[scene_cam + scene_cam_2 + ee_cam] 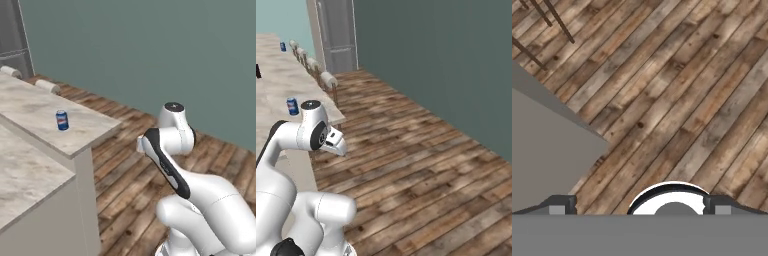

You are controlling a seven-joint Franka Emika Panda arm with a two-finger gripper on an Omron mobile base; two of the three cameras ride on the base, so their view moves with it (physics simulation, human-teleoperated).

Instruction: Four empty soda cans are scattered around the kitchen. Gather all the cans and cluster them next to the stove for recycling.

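A blue soda can (62,120) with a white band stands upright on the pale stone counter (35,107), near its edge. What looks like a second blue can (283,46) sits far back on that counter, too small to tell for sure. The gripper (637,204) points down at the wooden floor (677,100), its fingers wide apart and holding nothing.

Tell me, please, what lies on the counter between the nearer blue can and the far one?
In the right base view, only bare marbled countertop lies between the near blue can and the far can.
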